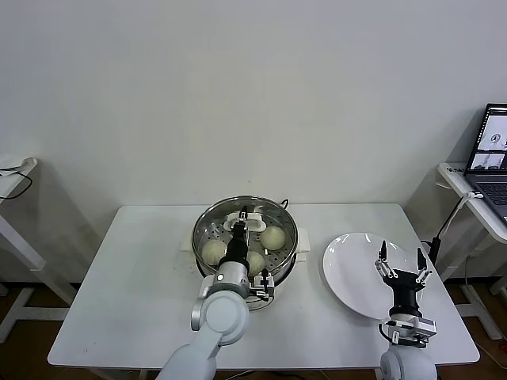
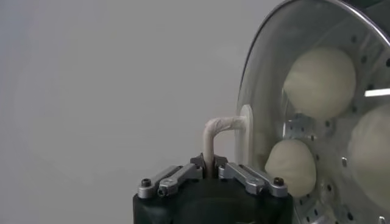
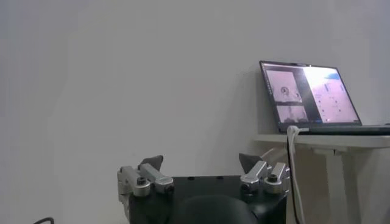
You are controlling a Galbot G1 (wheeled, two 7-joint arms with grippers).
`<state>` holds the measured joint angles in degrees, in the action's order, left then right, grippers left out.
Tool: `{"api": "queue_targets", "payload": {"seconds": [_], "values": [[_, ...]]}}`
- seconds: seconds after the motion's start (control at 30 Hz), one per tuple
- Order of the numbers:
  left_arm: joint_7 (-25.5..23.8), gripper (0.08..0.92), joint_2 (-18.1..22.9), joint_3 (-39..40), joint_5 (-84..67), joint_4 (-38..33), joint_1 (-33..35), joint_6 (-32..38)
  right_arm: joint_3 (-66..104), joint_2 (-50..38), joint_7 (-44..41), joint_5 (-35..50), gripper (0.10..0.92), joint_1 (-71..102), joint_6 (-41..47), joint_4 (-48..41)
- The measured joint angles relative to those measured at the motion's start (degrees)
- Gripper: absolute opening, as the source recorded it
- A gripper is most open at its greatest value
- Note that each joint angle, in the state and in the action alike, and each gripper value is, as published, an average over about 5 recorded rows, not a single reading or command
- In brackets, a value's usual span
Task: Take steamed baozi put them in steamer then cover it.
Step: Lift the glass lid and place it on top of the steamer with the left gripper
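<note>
Cover (image 1: pixel 245 229) sits over the steamer (image 1: pixel 207 215), its glass disc spanning the steel rim, with the baozi (image 1: pixel 273 236) visible through it on the perforated tray; at least three buns can be counted in the head view, a fourth cannot be made out. Left gripper (image 1: pixel 242 222) is directly above the lid's centre, fingers pressed together and pinching the cream-white handle (image 2: pixel 218 129); the left wrist view shows the handle's bar rising from between the fingertips, with the lid's rim and buns just beyond it. Handle's long axis appears to run across the gripper's closing direction, so the pinch is across its narrow width. Whether the lid is fully seated on the rim or slightly raised cannot be told. Judgement: covering step is at or near completion; what remains turns on the lid lying level straight below the hand before release. Right gripper (image 1: pixel 402 264) is idle, fingers spread wide, pointing up over the white plate (image 1: pixel 348 269), well apart from the steamer.
</note>
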<state>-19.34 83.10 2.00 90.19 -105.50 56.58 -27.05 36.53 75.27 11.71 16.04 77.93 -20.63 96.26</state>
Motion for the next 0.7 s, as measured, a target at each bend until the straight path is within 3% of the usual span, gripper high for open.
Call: {"api": "queue_targets", "payload": {"seconds": [0.7], "values": [[0.8, 0.189, 0.7, 0.0, 1.1, 1.1, 0.0, 0.2, 0.1, 0.0, -0.2, 0.0, 0.823, 0.0, 0.0, 0.1]]}}
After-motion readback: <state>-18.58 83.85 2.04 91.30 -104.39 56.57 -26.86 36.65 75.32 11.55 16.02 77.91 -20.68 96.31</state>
